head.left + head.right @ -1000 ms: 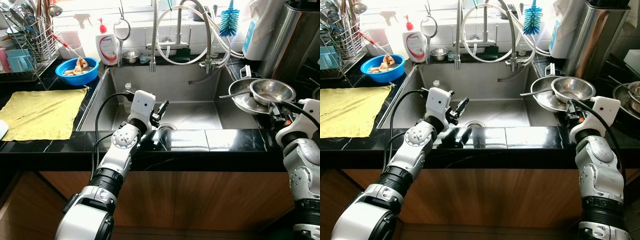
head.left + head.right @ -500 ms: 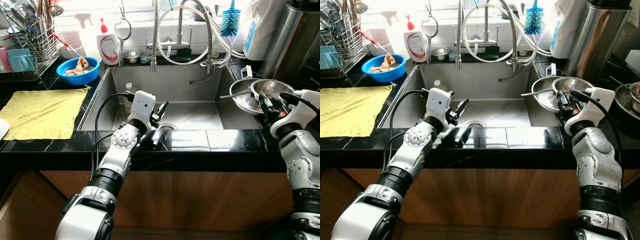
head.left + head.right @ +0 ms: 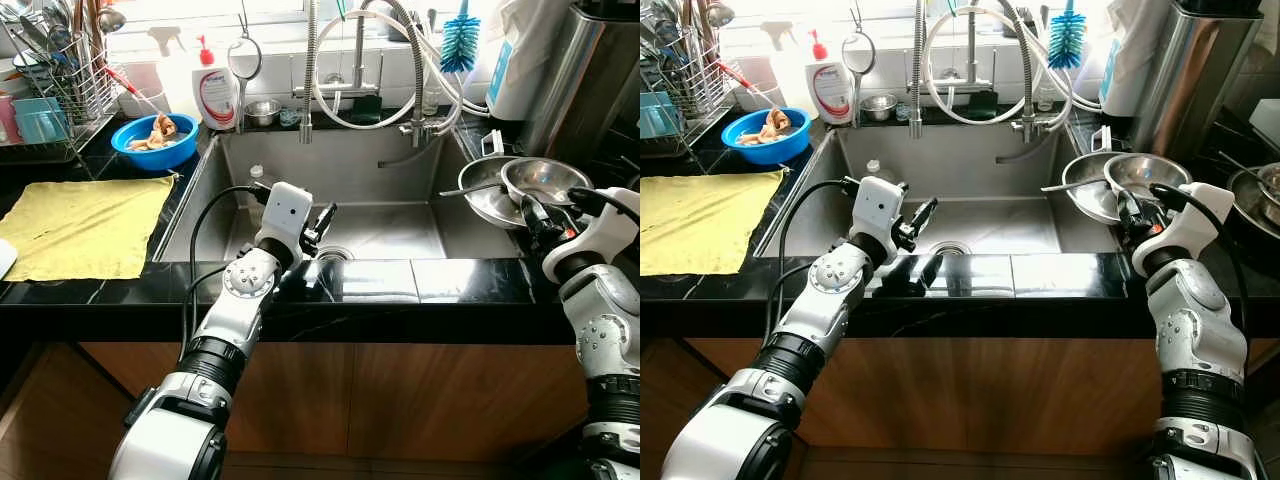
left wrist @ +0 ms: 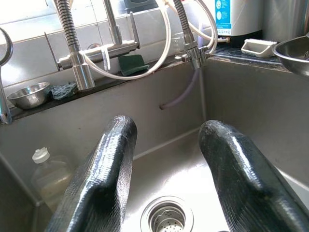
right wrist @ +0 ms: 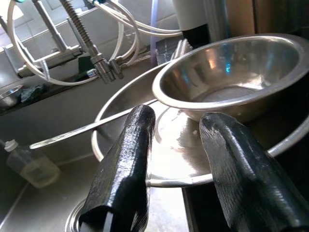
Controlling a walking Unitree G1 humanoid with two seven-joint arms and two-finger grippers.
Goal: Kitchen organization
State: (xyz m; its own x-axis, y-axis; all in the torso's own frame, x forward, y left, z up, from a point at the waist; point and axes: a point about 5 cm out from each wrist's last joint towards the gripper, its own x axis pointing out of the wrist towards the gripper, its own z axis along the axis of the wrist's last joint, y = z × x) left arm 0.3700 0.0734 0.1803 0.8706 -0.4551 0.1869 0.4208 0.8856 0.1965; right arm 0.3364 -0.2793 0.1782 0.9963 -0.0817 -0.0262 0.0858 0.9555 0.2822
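My right gripper hangs open just short of the small steel bowl, rim upward, nested in a wider bowl at the sink's right edge. My left gripper is open above the drain.

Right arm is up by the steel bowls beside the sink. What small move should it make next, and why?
Probably ease the right gripper forward so its open fingers straddle the rim of the small steel bowl, then close. That bowl rests tilted in the larger bowl just ahead, ungripped. The left gripper hovers open over the sink, holding nothing.
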